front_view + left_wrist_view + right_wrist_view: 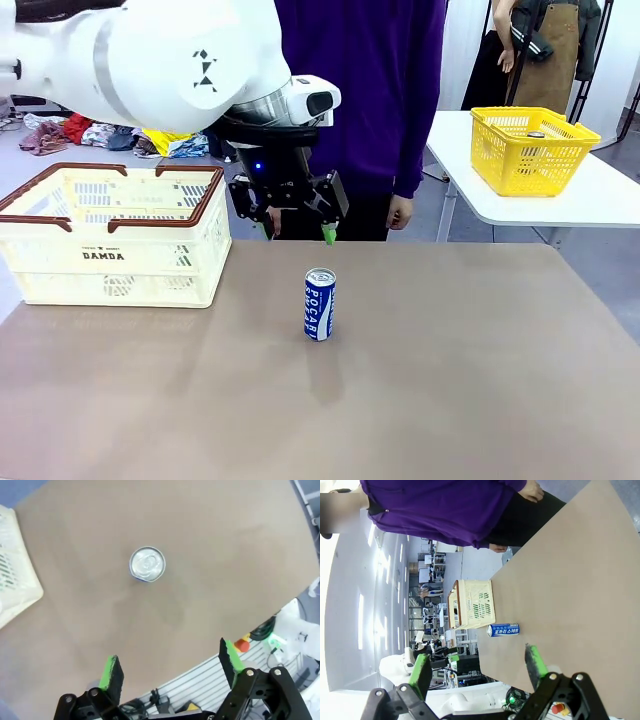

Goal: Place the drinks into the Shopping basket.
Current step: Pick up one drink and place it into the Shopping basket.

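Observation:
One blue drink can (319, 304) with white lettering stands upright near the middle of the brown table. The left gripper (297, 232) hangs open in the air above and slightly behind it, holding nothing. From the left wrist I look down on the can's silver top (147, 564), well ahead of the left gripper (171, 667) and its spread green pads (111, 672). The cream Shopping basket (110, 235) with a brown rim stands at the table's left. The right gripper (479, 669) is open and holds nothing; the can (503, 629) and the basket (472, 604) lie far ahead of it.
A person in a purple top (360, 100) stands at the table's far edge behind the left gripper, one hand (399, 212) hanging down. A yellow mesh basket (530, 150) sits on a separate white table at the back right.

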Tool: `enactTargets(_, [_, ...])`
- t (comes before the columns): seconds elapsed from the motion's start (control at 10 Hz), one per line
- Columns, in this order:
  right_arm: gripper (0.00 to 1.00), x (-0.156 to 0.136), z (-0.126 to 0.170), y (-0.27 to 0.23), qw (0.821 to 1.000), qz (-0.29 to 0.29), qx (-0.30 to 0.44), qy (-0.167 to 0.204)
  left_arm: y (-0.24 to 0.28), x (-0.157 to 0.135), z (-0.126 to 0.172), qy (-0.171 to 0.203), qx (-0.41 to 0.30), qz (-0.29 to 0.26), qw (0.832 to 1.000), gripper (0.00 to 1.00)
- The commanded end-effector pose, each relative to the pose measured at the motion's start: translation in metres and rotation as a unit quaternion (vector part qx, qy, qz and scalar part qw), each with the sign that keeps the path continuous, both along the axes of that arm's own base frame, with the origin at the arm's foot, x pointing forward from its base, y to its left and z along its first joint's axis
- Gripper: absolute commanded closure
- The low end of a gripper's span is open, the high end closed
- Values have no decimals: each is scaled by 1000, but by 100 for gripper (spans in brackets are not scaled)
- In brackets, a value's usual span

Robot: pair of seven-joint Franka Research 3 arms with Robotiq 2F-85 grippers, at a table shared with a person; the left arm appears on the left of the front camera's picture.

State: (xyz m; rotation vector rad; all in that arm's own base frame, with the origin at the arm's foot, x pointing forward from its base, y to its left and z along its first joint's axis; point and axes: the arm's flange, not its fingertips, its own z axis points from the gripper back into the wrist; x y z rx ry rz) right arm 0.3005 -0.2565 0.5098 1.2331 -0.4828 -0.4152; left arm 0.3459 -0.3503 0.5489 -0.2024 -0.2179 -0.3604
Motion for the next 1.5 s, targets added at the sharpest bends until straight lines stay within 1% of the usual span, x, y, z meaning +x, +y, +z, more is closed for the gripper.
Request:
enactTargets(0.0, [0,1,1,-1,1000,3,2,-14,20,0,15,-1,-7,-5,1000,0])
enactTargets(0.2, [0,1,1,-1,1000,3,2,-14,20,0,15,-1,-7,-5,1000,0])
enactTargets(0.3, [0,1,1,-1,1000,3,2,-14,9,3,10,0,-8,3,1000,0])
enactTargets(0.4, [0,1,1,-1,1000,3,2,-14,0,8,-4,9,-1,64,998,0])
enactTargets(0.5, [0,1,1,-1,1000,3,2,-14,-12,11,-16,10,7,94,996,0])
enactTargets(0.7, [0,1,1,-1,1000,3,2,-14,-36,16,-30,5,53,116,992,0])
enactTargets(0.9, [0,1,1,-1,1000,3,2,-14,-56,26,-36,-2,80,157,984,0])
enactTargets(1.2, [0,1,1,-1,1000,3,2,-14,-72,49,-45,29,79,164,983,0])
enactTargets(1.4, [0,1,1,-1,1000,3,2,-14,-77,60,-59,42,82,174,980,0])
